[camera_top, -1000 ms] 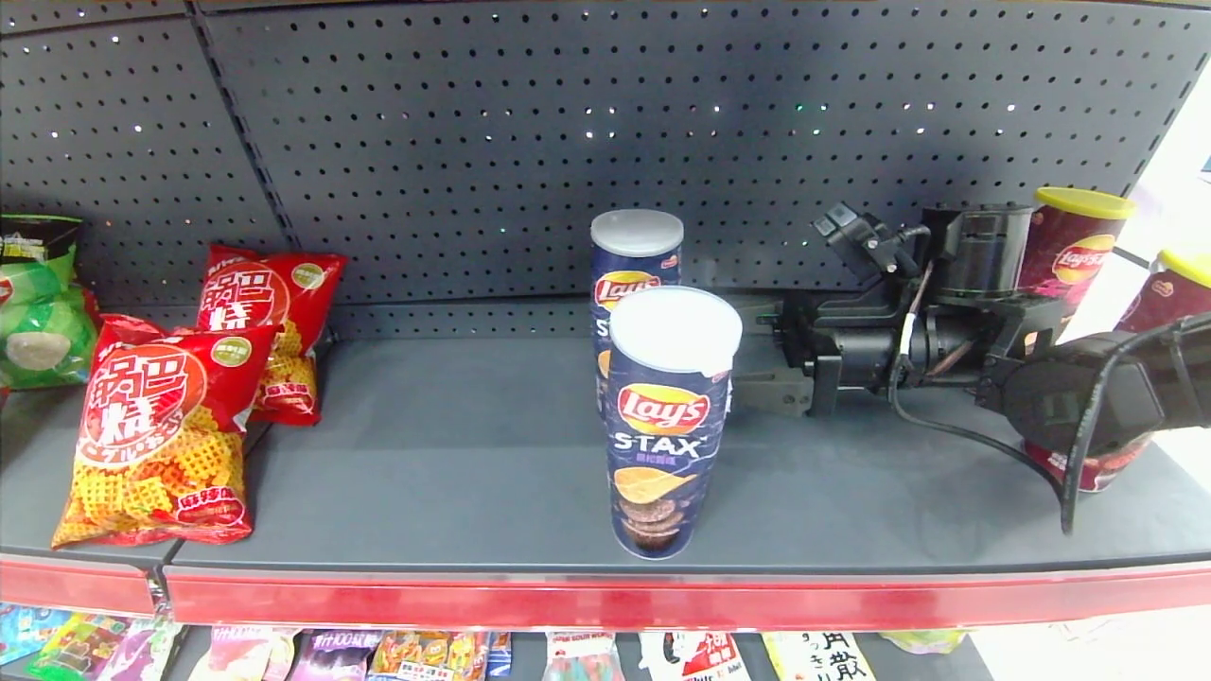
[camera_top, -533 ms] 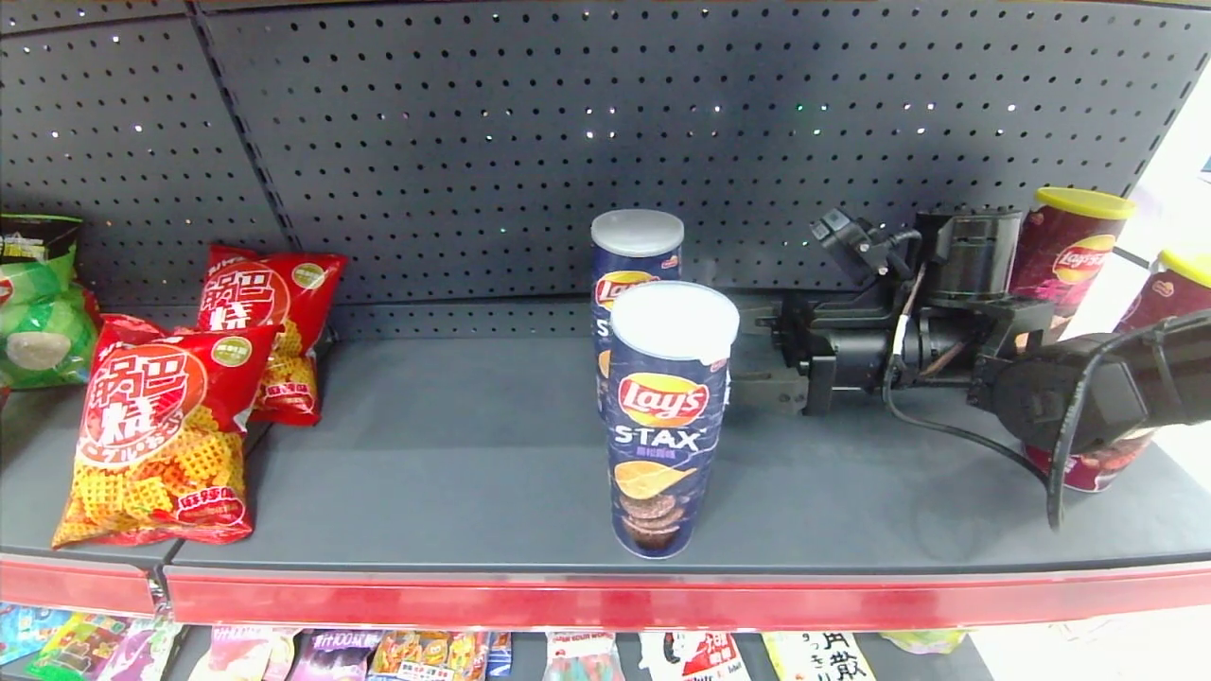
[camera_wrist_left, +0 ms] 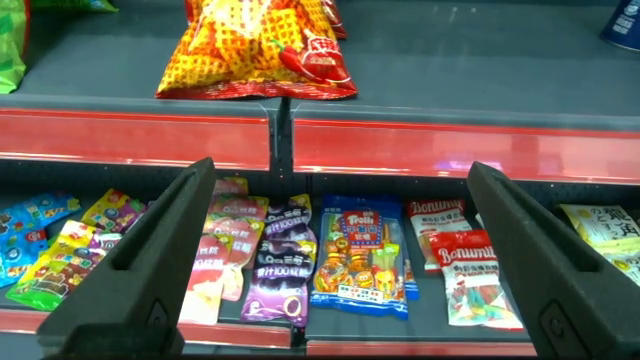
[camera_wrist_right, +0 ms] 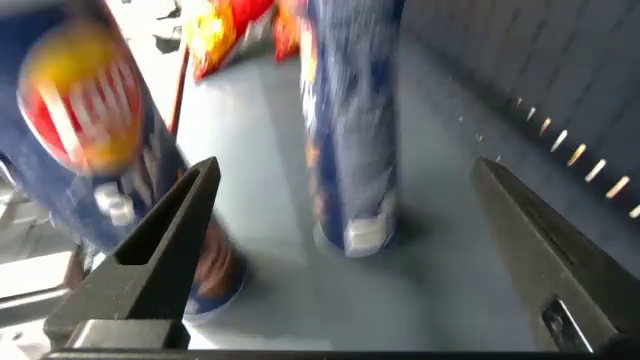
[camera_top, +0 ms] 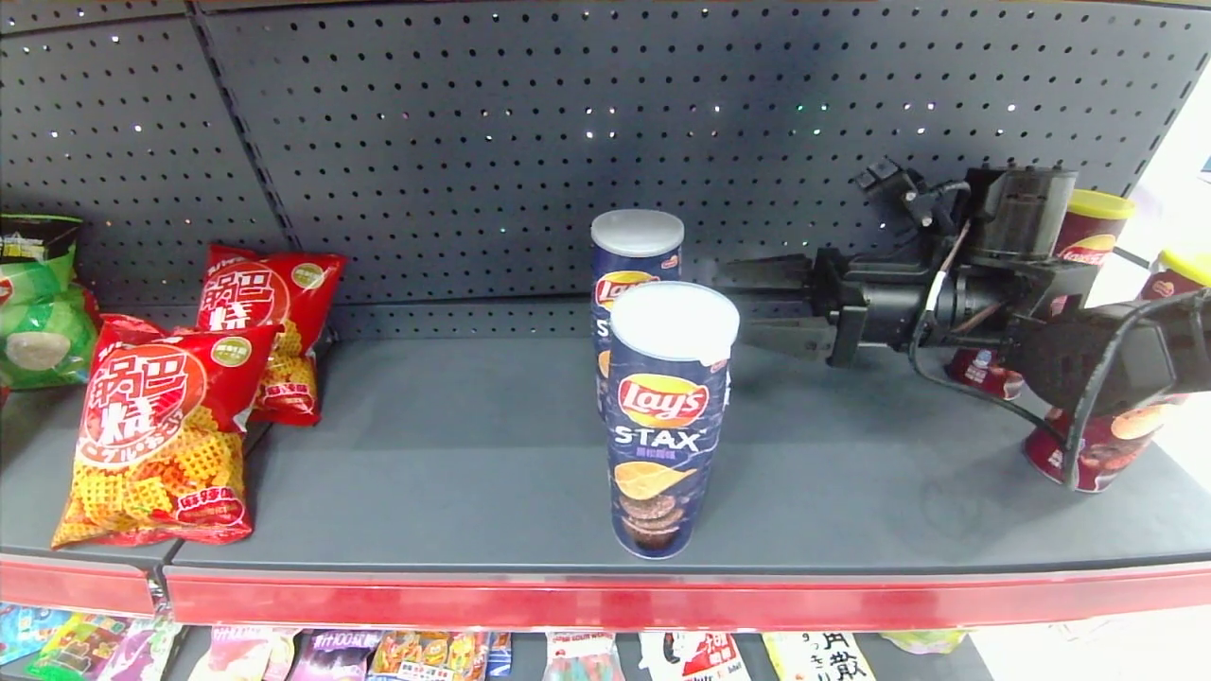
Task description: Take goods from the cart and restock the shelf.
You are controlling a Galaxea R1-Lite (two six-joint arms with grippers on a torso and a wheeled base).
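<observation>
Right of the front blue chip can (camera_top: 670,416), upright near the front edge of the shelf (camera_top: 454,473), right gripper (camera_top: 743,303) hangs empty, jaws wide apart. Back out straight; avoid clipping the near red chip can (camera_top: 1097,445).

The chip cans (camera_top: 667,426) are navy with white lids (camera_top: 674,320), the bags (camera_top: 156,435) red with yellow lattice.

The front can (camera_top: 670,426) has a glossy wall and a matt plastic lid (camera_top: 674,322). Under it the shelf (camera_top: 454,454) is matt grey metal, its front strip (camera_top: 605,598) glossy red; bags (camera_top: 156,435) left of the can are shiny plastic.
</observation>
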